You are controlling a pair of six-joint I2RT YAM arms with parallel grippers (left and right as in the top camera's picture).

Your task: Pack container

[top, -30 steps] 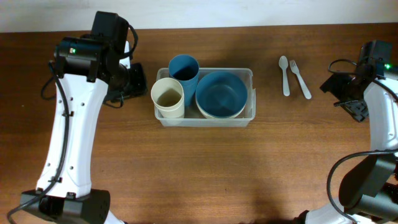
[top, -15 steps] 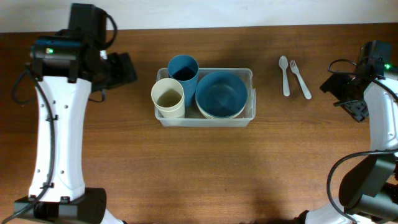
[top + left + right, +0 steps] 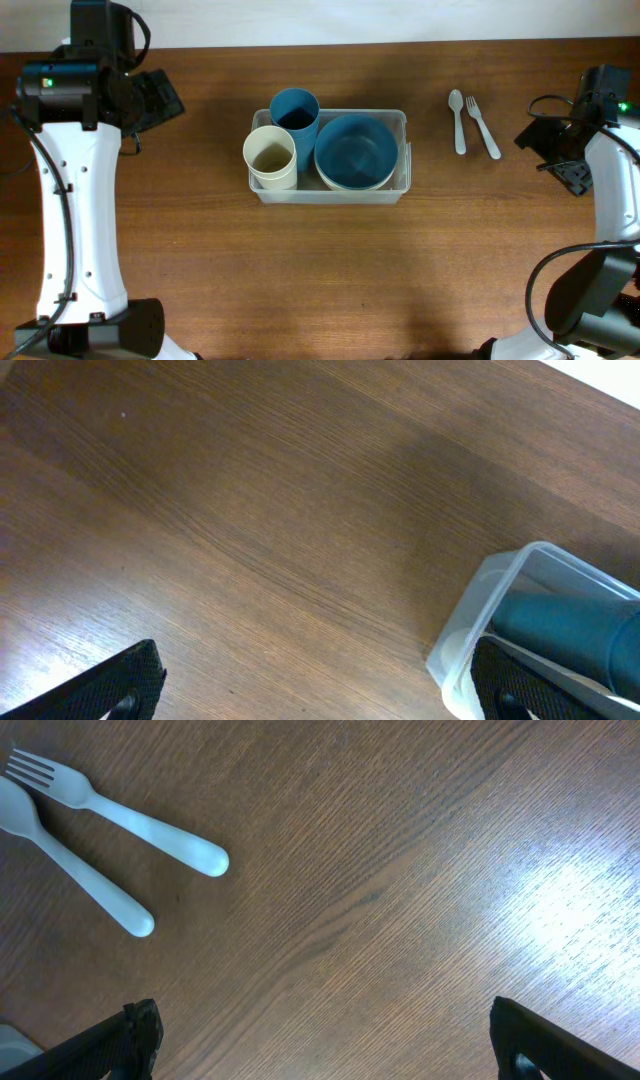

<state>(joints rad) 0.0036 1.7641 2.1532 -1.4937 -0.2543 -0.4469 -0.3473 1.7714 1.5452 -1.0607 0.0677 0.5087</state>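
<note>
The clear container (image 3: pixel 330 194) sits mid-table in the overhead view. It holds a blue cup (image 3: pixel 295 109), a cream cup (image 3: pixel 270 156) and a blue bowl (image 3: pixel 355 150) nested in a cream one. My left gripper (image 3: pixel 163 97) is open and empty, well to the left of the container. In the left wrist view only the container's corner (image 3: pixel 497 588) and the blue cup (image 3: pixel 572 626) show beyond the right finger (image 3: pixel 512 688). A white spoon (image 3: pixel 458 121) and fork (image 3: pixel 483 127) lie to the right of the container. My right gripper (image 3: pixel 537 140) stands open and empty, to the right of them.
In the right wrist view the fork (image 3: pixel 122 812) and spoon (image 3: pixel 72 862) lie at the top left, above bare wood between the fingers (image 3: pixel 132 1036). A white wall strip runs along the table's far edge (image 3: pixel 400 20).
My left arm has drawn back to the left, away from the container, and its jaws have opened wide. The right arm, the cutlery and the container's contents have not moved.
</note>
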